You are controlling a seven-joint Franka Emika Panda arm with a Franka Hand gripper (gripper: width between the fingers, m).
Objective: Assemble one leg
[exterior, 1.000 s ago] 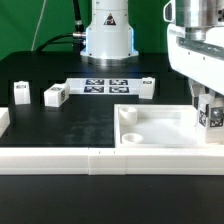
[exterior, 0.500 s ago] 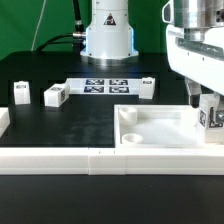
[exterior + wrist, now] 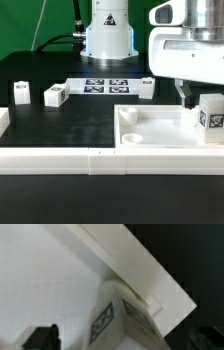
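"Exterior view, from its left: what's lying there?" asks one.

"Two spare legs (image 3: 19, 92) set apart on the black table (image 3: 90, 115). Then comes the marker board (image 3: 105, 85), with a third spare leg (image 3: 147, 87) just beside its far end. They're parked well clear, I'd guess to give the arm room."

"And further right?"

"The square panel (image 3: 160, 135), lying rim up (a corner hole (image 3: 130, 137) shows near the front). At the exterior view's right, the leg (image 3: 211, 117) stands upright in the panel's corner, marker facing us. That's where a leg belongs, so I judge it's being seated or turned into its hole."

"Is the gripper (image 3: 193, 98) clamped on it?"

"I can't tell. It hangs right over the leg, one dark finger (image 3: 188, 97) beside it. The wrist view shows the leg (image 3: 112, 319) against the panel's rim (image 3: 140, 274) and a finger (image 3: 42, 336) on each side of it."

"Next?"

"Probably a firm, square grip before any twisting. A tilted leg could jam."
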